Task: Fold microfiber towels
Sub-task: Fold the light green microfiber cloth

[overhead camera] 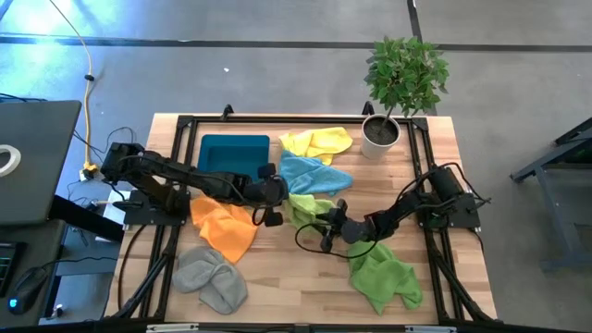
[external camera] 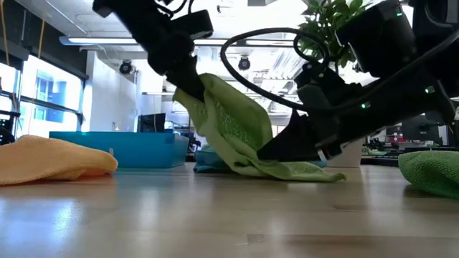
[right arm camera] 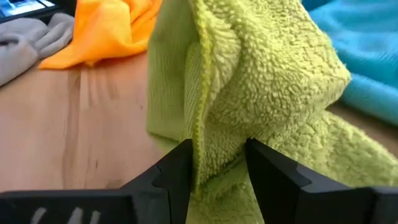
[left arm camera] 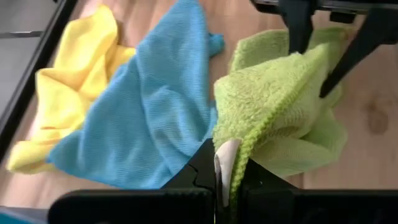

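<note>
The left gripper (overhead camera: 275,198) is clenched tight on an edge of the light green towel (overhead camera: 305,211), lifting that side off the table (overhead camera: 277,268) so the cloth hangs in a tilted sheet, as the low view shows. The right gripper (overhead camera: 326,225) has its fingers (right arm camera: 177,168) partly open at the same towel, low near the wood. Both arms reach in toward the table's middle, the left from its base on the left, the right bent in from the right.

The towel sits crowded: the light blue towel (overhead camera: 313,174) touches it on the far side, the yellow towel (overhead camera: 317,141) beyond, the orange towel (overhead camera: 225,222) just beside the left gripper. Bare wood lies in front, between the grey towel (overhead camera: 211,278) and the brighter green towel (overhead camera: 383,277). The teal tray (overhead camera: 231,153) and potted plant (overhead camera: 398,88) stand along the back edge
</note>
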Tool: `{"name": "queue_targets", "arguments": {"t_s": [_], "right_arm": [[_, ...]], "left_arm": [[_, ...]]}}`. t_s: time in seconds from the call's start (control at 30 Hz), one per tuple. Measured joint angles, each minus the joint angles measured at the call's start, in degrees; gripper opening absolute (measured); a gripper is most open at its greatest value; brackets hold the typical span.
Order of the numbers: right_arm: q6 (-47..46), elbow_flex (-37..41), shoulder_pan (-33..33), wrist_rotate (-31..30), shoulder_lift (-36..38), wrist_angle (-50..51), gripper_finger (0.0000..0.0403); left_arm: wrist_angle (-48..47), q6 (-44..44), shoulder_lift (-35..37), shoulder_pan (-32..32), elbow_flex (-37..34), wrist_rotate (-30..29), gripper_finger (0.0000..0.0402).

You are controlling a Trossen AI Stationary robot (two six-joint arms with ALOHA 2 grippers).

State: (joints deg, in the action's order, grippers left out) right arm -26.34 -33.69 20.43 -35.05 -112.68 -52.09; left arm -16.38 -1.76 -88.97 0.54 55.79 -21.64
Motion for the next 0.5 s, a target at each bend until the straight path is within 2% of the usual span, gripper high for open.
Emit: {"name": "queue_targets", "arguments": {"t_s": [0.33, 0.5], "right_arm": [[11.2, 0.0, 0.0, -2.0, 0.0, -11.3, 0.0142], [12.3, 0.0, -0.4, -1.9, 0.0, -13.5, 0.0142]], "left_arm": [[-9.7, 5.8, 0.0, 0.7, 9.7, -0.2, 0.0], [-13.0, 8.7, 0.0, 0.7, 14.5, -0.9, 0.0]]}}
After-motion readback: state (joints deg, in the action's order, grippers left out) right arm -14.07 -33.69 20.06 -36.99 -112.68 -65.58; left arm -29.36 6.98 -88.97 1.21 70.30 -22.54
